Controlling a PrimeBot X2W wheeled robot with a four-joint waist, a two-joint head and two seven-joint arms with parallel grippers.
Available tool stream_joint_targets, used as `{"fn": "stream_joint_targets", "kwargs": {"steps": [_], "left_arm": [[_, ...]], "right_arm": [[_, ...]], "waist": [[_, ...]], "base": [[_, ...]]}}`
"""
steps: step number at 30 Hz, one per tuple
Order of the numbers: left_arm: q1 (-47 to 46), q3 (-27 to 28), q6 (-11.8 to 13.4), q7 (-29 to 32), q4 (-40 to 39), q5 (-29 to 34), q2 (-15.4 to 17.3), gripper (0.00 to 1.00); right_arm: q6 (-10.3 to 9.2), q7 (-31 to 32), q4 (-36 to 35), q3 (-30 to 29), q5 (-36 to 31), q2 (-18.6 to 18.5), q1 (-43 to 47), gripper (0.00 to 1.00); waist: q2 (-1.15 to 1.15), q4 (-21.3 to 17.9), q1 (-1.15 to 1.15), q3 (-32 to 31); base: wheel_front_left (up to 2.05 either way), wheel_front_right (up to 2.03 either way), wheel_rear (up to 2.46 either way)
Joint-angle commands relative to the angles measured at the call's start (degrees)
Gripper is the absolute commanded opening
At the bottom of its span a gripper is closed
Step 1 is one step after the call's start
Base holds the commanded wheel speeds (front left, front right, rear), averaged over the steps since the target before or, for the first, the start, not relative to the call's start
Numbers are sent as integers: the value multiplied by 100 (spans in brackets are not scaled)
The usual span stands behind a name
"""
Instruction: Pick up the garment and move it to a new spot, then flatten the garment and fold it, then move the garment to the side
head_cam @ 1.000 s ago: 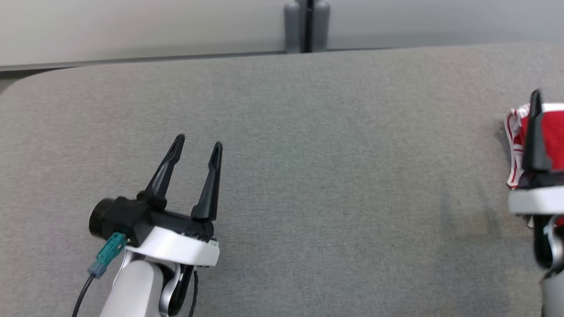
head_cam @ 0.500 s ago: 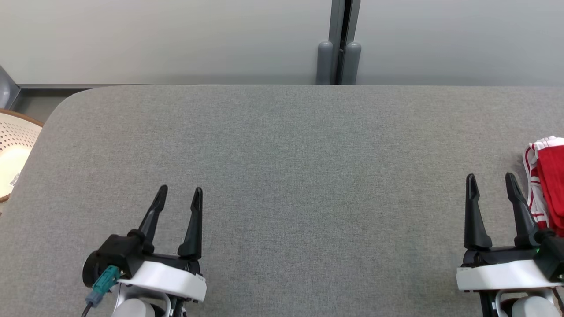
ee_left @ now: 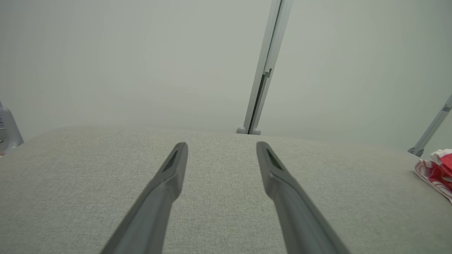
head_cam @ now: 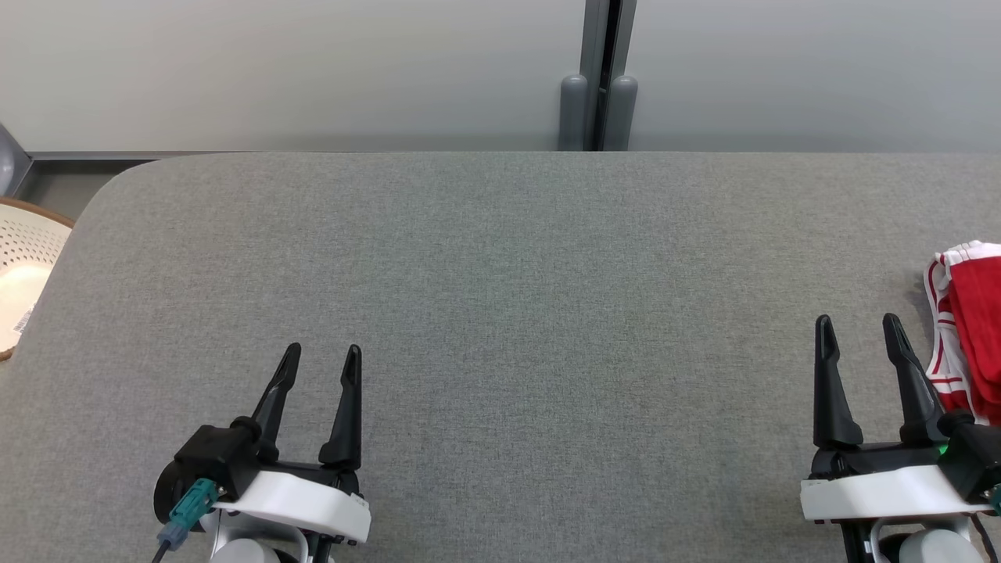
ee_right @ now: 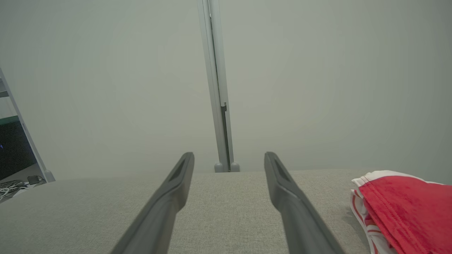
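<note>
**Both hands parked open, garment folded at the right end of the bench**

Over the last second the head camera has swung to face the bench (head_cam: 500, 258) squarely. In the last half second the right hand (head_cam: 856, 319) has eased slightly left, away from the garment (head_cam: 974, 328), and the left hand (head_cam: 323, 350) has dropped back a little toward the near side.

The garment is red with white, red-striped trim. It lies folded on the grey cloth at the right end of the bench. The part in the head view runs far to near, its long axis roughly in line with the right hand's fingers. The right border of that view cuts it off, so its full width cannot be told. The striped edge faces left, toward the middle of the bench.

The bench's far edge runs straight below the pale wall, where a grey post (head_cam: 598, 109) stands, and its far left corner is rounded. Past the left edge sits a white perforated basket (head_cam: 23, 258). A wide stretch of bare cloth lies between the two hands.

The garment is just right of the right hand's outer finger and reaches farther back than the fingertips. The finger does not touch the trim. Both hands have their fingers spread apart and hold nothing. The left hand is well apart from the garment, across the bench.
</note>
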Motion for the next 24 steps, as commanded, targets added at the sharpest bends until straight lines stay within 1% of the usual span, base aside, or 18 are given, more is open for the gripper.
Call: {"fn": "stream_joint_targets", "kwargs": {"steps": [1,2,9,12,15,24], "left_arm": [[-44,21,-21,2,8,-70,21,100],[-36,18,-60,2,35,-152,21,100],[-38,42,-173,2,-20,-149,20,100],[-5,68,-191,2,23,-227,21,100],[-5,97,-172,2,105,-351,21,100],[27,111,-137,2,46,-262,21,100]], "right_arm": [[-9,-2,-10,11,9,-6,2,100],[-9,-2,-13,13,15,-5,-4,100],[-9,-3,-30,37,60,-6,3,100],[-9,-3,-19,23,74,-5,1,100],[-9,-3,-7,23,89,-5,-1,100],[-9,-3,38,42,126,-5,-14,100]], "waist": [[0,-3,0,2],[0,-7,0,3],[0,-11,0,7],[0,-9,0,5],[0,-6,0,1],[0,-9,0,-13]], "base": [[0,0,0],[0,0,0],[0,0,0],[0,0,0],[0,0,0],[0,0,0]]}}
